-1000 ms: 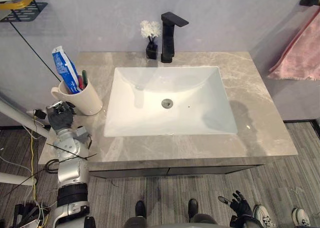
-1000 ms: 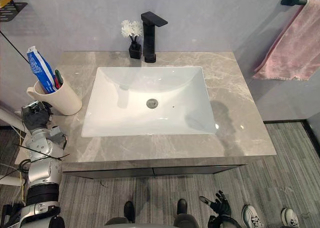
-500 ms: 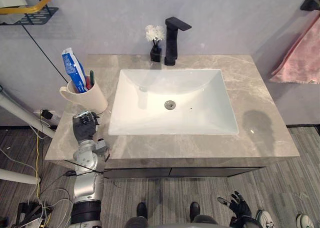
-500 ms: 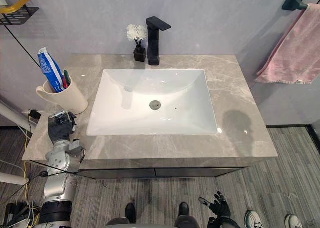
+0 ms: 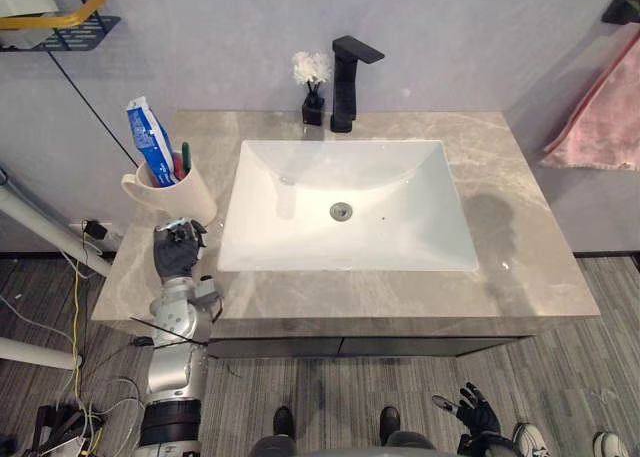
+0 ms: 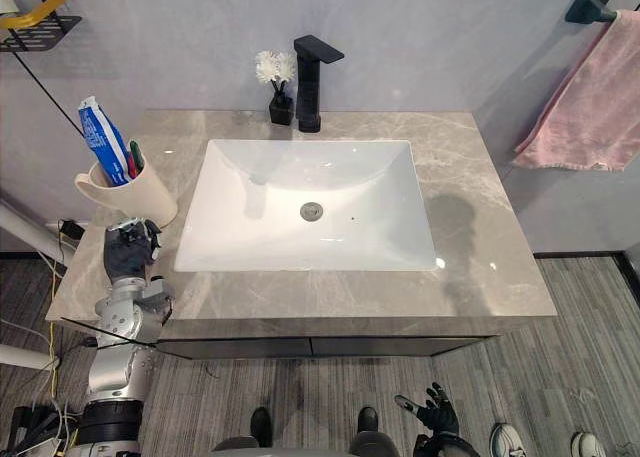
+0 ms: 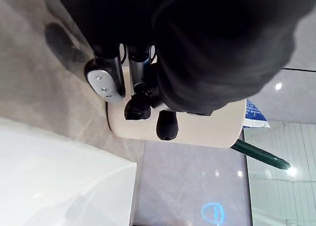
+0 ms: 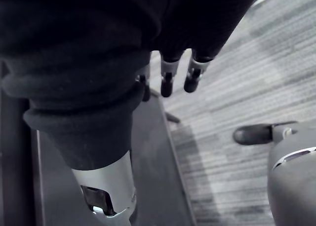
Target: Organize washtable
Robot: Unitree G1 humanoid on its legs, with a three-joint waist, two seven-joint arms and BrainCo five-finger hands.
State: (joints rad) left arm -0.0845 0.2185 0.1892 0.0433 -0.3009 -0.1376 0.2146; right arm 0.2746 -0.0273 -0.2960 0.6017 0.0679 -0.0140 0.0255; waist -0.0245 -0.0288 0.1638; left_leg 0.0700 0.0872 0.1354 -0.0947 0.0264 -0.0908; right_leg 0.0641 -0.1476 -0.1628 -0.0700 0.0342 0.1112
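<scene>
Mug [image 5: 172, 195], cream, stands upright at the counter's [image 5: 520, 237] left end, just beside the sink's [image 5: 400, 227] left rim. Inside it: blue-white toothpaste tube [image 5: 151, 142] leaning left, plus a green toothbrush handle [image 5: 185, 157]. Left robot hand [image 5: 176, 250] sits over the counter just in front of the mug, back cover up. In the left wrist view its dark fingertips [image 7: 139, 107] reach the mug's wall, closed but not wrapped round it; can't tell if they touch. Black faucet [image 5: 346, 82] at the sink's back edge, w/ a small dark vase of white flowers [image 5: 312, 77] just beside it. Pink towel [image 5: 605, 117] hangs on the right wall; wire shelf [image 5: 60, 22] up on the left wall. Right robot hand [image 5: 474, 409] hangs low over the grey floor [image 5: 560, 397], well apart from the counter, fingers relaxed, holding nothing.
</scene>
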